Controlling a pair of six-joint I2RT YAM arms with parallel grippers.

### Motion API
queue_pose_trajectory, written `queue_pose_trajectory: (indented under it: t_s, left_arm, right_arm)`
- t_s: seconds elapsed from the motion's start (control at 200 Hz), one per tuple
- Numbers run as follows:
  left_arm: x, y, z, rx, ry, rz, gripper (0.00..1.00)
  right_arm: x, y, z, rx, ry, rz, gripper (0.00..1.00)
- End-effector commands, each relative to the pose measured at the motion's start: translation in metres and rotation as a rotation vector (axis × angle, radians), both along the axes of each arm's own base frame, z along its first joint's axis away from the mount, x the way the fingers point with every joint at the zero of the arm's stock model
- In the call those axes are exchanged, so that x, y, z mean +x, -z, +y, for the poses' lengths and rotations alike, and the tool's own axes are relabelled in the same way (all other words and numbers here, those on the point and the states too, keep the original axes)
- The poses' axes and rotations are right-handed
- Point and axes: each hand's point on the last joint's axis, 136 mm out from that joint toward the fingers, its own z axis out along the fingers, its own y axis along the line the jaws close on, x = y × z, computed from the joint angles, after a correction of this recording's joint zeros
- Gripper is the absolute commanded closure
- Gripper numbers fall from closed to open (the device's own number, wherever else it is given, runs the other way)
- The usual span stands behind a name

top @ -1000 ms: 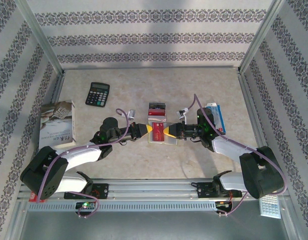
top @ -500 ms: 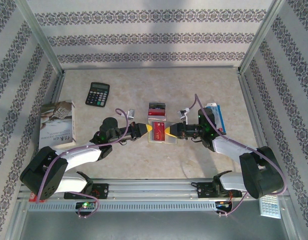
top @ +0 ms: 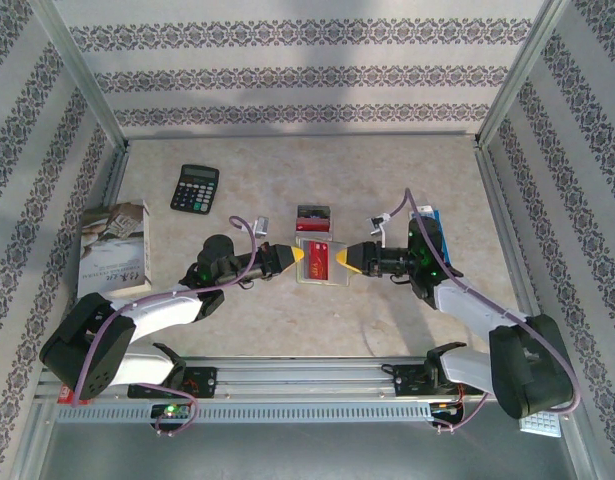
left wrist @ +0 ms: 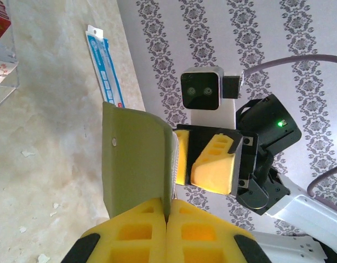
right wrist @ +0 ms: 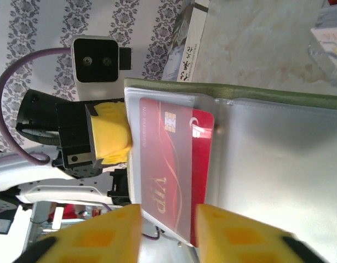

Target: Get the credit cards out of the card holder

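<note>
The olive-green card holder (top: pixel 322 264) hangs open above the table's middle, held between the two arms. My left gripper (top: pixel 298 258) is shut on its left edge; in the left wrist view the olive cover (left wrist: pixel 135 159) stands edge-on between my shut pads (left wrist: pixel 168 216). A red credit card (right wrist: pixel 171 170) marked VIP lies against the pale clear-pocket lining (right wrist: pixel 278 164). My right gripper (right wrist: pixel 168 230) is open, its fingers on either side of the card's near end without touching it. In the top view the right gripper (top: pixel 351 260) sits at the holder's right edge.
A small clear stand with red and dark cards (top: pixel 313 216) sits just behind the holder. A blue-and-white packet (top: pixel 433 232) lies under the right arm. A black calculator (top: pixel 195 187) is at the back left and a white box (top: pixel 115 248) by the left wall.
My right gripper has opened and drawn back a little to the right, off the holder. The left gripper still holds the holder in the same place.
</note>
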Motion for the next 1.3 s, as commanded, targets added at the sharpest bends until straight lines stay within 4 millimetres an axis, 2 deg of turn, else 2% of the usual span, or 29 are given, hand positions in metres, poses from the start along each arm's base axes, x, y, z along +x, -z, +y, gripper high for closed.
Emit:
queue_pose_trajectory:
  t_s: [0.0, 0.095, 0.37, 0.934, 1.294]
  left_arm:
    - [-0.003, -0.024, -0.001, -0.069, 0.005, -0.069, 1.0]
    - [-0.004, -0.028, -0.002, -0.082, 0.007, -0.074, 1.0]
    - [-0.004, -0.031, -0.002, -0.088, 0.013, -0.079, 1.0]
    - [-0.004, -0.033, -0.002, -0.091, 0.015, -0.081, 1.0]
    - [-0.004, -0.03, -0.004, -0.09, 0.018, -0.075, 1.0]
  right_arm:
    - [-0.008, -0.006, 0.0, 0.022, -0.03, -0.012, 0.58]
    - [-0.011, -0.01, 0.003, 0.032, -0.043, -0.012, 0.52]
    - [-0.009, -0.018, 0.011, 0.032, -0.052, -0.025, 0.52]
    - [-0.002, 0.0, 0.026, -0.003, -0.072, 0.009, 0.53]
    - [0.0, -0.013, 0.035, 0.021, -0.1, -0.027, 0.54]
